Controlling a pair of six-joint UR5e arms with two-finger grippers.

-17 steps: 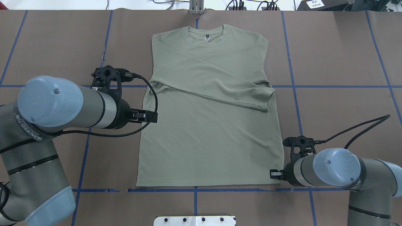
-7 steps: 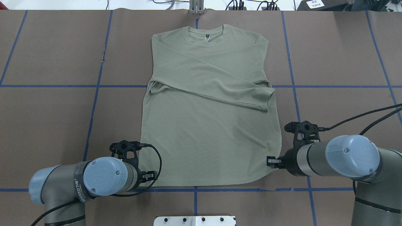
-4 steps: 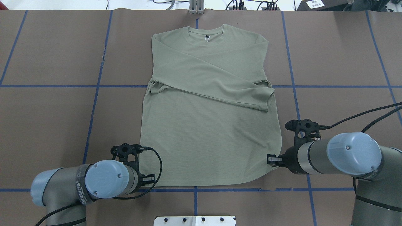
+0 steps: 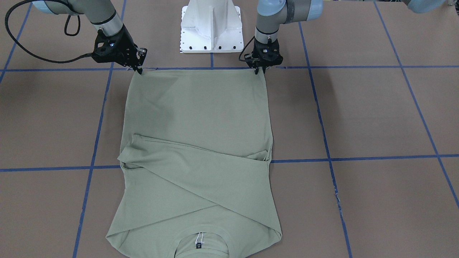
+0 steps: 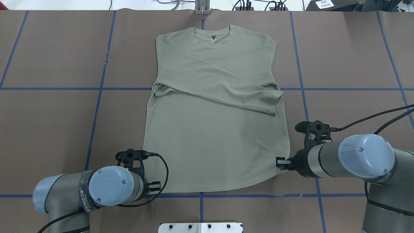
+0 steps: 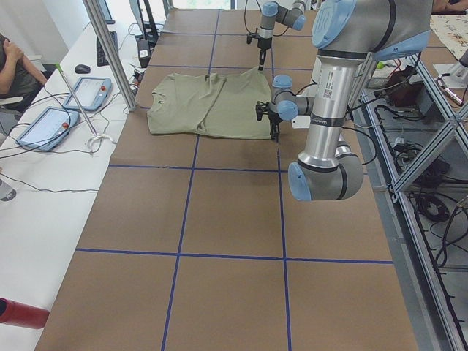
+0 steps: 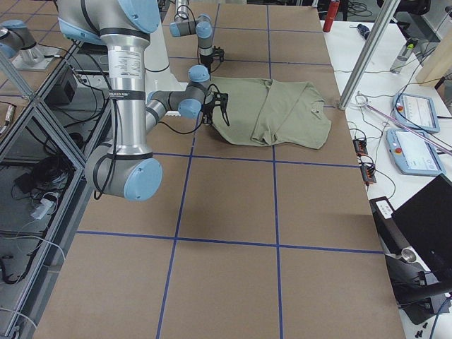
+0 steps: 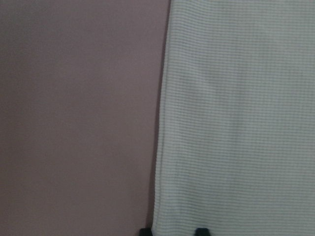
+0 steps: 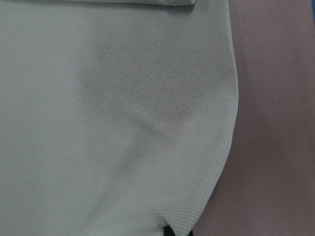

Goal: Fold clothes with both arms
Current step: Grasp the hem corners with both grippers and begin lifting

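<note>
My right hand [image 4: 140,70] is clamped on one hem corner of the shirt [image 5: 215,142], holding it slightly off the counter [image 5: 48,123]. My left hand [image 4: 259,71] has its fingers [image 8: 201,230] apart, astride the other hem corner. The shirt lies flat mid-counter, sleeves crossed over its chest, collar farthest from me.

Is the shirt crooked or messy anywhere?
A little. The shirt lies flat, but its bottom corner on the robot's right is pinched by the right gripper and pulled inward, so that hem curves instead of running straight. A folded sleeve's cuff also pokes out past that side edge.
</note>
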